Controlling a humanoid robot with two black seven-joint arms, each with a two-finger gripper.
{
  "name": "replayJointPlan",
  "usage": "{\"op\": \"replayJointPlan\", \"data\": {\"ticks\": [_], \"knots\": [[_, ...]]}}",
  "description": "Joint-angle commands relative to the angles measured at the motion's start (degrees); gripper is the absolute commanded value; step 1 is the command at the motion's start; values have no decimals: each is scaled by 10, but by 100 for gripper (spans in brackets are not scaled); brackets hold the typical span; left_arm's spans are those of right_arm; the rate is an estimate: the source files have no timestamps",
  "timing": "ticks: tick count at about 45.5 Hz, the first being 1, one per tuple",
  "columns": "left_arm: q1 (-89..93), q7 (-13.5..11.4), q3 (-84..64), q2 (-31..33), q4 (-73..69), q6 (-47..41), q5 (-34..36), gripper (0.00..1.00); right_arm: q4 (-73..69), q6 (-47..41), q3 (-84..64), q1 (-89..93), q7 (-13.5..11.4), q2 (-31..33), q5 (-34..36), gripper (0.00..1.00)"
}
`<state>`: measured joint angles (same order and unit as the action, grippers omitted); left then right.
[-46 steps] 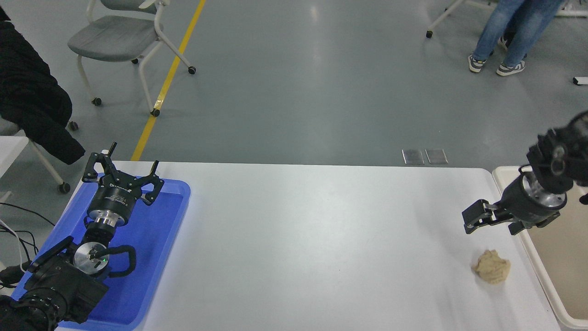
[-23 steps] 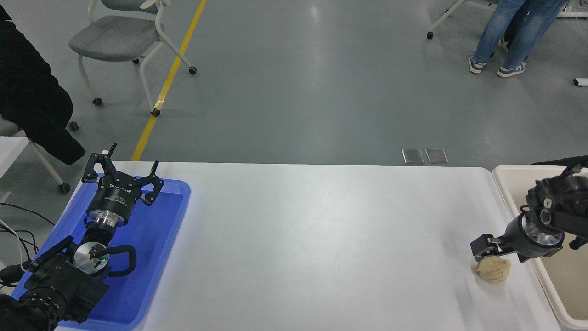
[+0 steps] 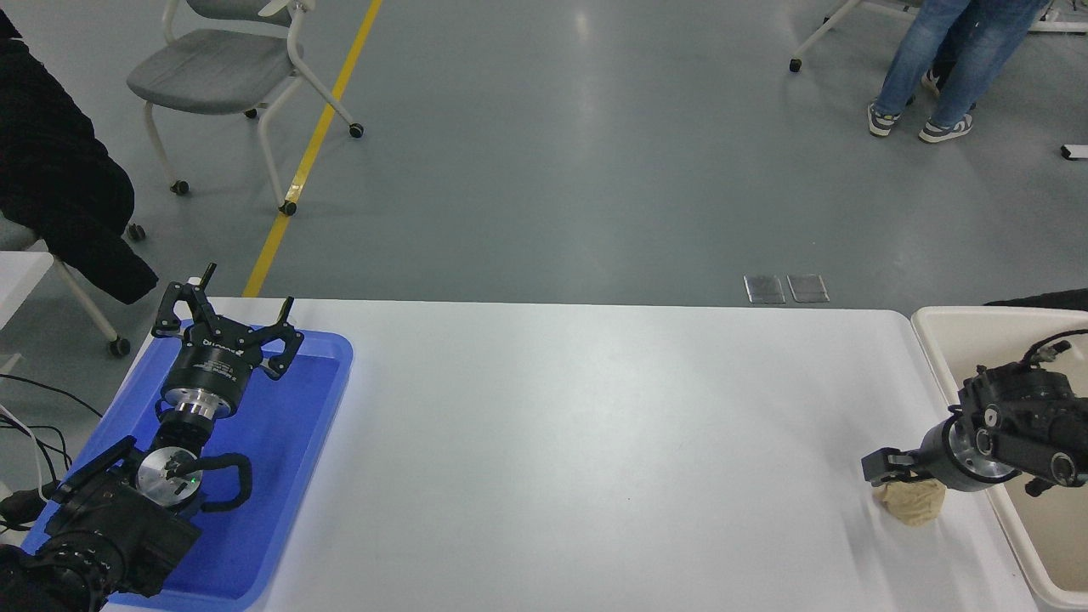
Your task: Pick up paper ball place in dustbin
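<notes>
The tan paper ball (image 3: 913,505) lies on the white table (image 3: 578,442) near its right edge. My right gripper (image 3: 916,478) comes in from the right and is down on top of the ball, hiding the ball's upper part. It is open, with one finger (image 3: 881,468) at the ball's far left edge. The other finger is hidden. The cream-white dustbin (image 3: 942,318) stands just right of the table, under my right arm. My left gripper (image 3: 231,311) is parked, open and empty, over the blue tray at the lower left.
A shallow blue tray (image 3: 297,442) lies on the table's left end. A person's legs in jeans (image 3: 952,59) stand far off at the top right. A grey chair (image 3: 221,68) and a black coat (image 3: 59,178) are at the far left.
My right gripper has come down and toward the ball, from above the table to resting over it. The ball has not moved. The left arm has not moved.
</notes>
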<state>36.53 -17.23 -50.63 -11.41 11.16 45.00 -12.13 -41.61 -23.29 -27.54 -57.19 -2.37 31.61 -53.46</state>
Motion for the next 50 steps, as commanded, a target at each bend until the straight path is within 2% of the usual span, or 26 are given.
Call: {"op": "replayJointPlan", "data": {"ticks": [1, 12, 18, 27, 34, 40, 50], "knots": [[0, 0, 0, 0, 0, 0, 0, 100, 8, 10, 7, 10, 1, -3, -1, 0], [0, 0, 0, 1, 0, 0, 0, 100, -6, -2, 7, -13, 4, 7, 5, 0], [0, 0, 0, 1, 0, 0, 0, 100, -57, -14, -4, -63, 2, 47, 5, 0], [1, 0, 0, 1, 0, 0, 0, 100, -148, -59, -85, -215, -1, 116, 14, 0], [0, 0, 0, 1, 0, 0, 0, 100, -231, -101, -186, -374, -2, 154, 50, 0], [0, 0, 0, 1, 0, 0, 0, 100, -292, -139, -308, -541, -3, 148, 105, 0], [0, 0, 0, 0, 0, 0, 0, 100, -341, -178, -408, -701, -3, 92, 162, 0]]}}
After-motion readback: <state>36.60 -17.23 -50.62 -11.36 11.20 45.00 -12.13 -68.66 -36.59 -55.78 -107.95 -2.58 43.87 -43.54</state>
